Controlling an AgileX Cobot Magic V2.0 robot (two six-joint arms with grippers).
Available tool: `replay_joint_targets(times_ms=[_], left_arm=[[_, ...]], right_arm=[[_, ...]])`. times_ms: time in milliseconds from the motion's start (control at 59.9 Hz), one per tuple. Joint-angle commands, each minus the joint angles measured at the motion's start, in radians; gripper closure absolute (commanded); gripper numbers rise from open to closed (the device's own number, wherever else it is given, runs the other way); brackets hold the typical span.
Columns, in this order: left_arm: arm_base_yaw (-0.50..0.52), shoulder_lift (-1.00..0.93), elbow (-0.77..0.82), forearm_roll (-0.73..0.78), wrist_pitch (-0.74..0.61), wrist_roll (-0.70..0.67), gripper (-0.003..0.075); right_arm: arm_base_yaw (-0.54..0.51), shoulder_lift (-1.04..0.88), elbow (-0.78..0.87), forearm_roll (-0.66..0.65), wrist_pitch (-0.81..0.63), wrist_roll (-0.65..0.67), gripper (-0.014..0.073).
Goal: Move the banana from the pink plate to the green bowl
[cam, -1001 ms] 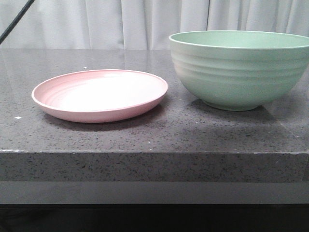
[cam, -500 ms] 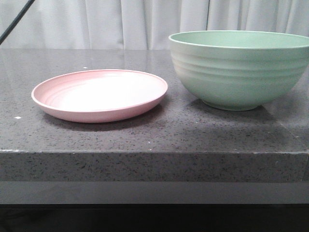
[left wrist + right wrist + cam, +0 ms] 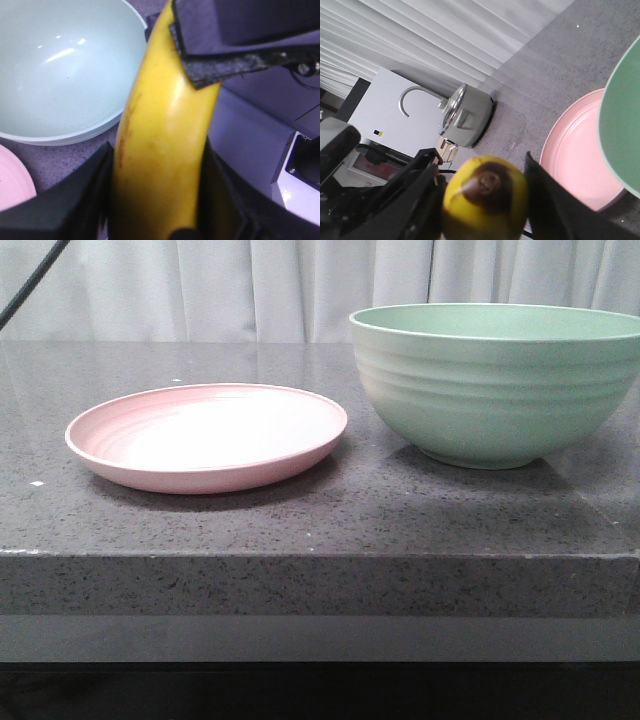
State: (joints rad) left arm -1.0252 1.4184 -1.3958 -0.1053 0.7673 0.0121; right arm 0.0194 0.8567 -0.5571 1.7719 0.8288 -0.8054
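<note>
The grey speckled worktop (image 3: 300,520) is carrying the two dishes side by side and apart. The green bowl (image 3: 490,390) is standing on the robot's right, and the left wrist view is showing its inside bare. The pink plate (image 3: 200,475) is lying to its left with nothing on it. The banana (image 3: 165,150) is hanging in the air, out of the front view, above the worktop near the bowl's rim. The left hand (image 3: 156,195) is clamping it near one end, one black finger on each flank. The right hand (image 3: 485,200) is looking at it end-on, with the dark tip (image 3: 487,184) facing the camera. Its fingers are lying against both sides, so it appears to be gripping too. The fruit is looking light, firm enough to hold its curve, smooth-skinned and somewhat slippery. It is also likely to bruise under hard pressure. Judging from this, the thick middle is offering the surest hold, squeezed gently across the width. No brand or legible writing is showing. A small yellow-and-black sticker (image 3: 379,133) on the white cabinet is proving too small to read.
</note>
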Motion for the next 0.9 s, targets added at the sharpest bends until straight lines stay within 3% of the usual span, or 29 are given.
replay_joint_targets(times_ms=[0, 117, 217, 334, 417, 684, 884], left_arm=[[-0.009, -0.031, -0.032, -0.015, -0.064, -0.001, 0.0552], [-0.009, -0.031, -0.032, -0.015, -0.067, -0.001, 0.0535], [-0.009, -0.031, -0.032, -0.015, -0.069, -0.001, 0.0421], [-0.009, -0.031, -0.032, -0.015, -0.069, -0.001, 0.0236], [-0.009, -0.031, -0.032, -0.015, -0.069, -0.001, 0.0161], [-0.009, -0.031, -0.032, -0.015, -0.058, -0.001, 0.0153], [-0.009, -0.031, -0.032, -0.015, -0.055, -0.001, 0.0153]], right_arm=[[-0.004, -0.005, -0.034, 0.122, 0.053, -0.019, 0.0344], [-0.004, -0.005, -0.034, 0.122, 0.052, -0.019, 0.0411], [-0.004, -0.005, -0.034, 0.122, 0.05, -0.019, 0.0425], [-0.004, -0.005, -0.034, 0.122, 0.047, -0.019, 0.0425], [-0.004, -0.005, -0.034, 0.122, 0.041, -0.021, 0.0425], [-0.005, 0.043, -0.134, 0.066, -0.088, -0.13, 0.0425], [-0.005, 0.209, -0.356, -0.173, -0.162, -0.207, 0.0425]])
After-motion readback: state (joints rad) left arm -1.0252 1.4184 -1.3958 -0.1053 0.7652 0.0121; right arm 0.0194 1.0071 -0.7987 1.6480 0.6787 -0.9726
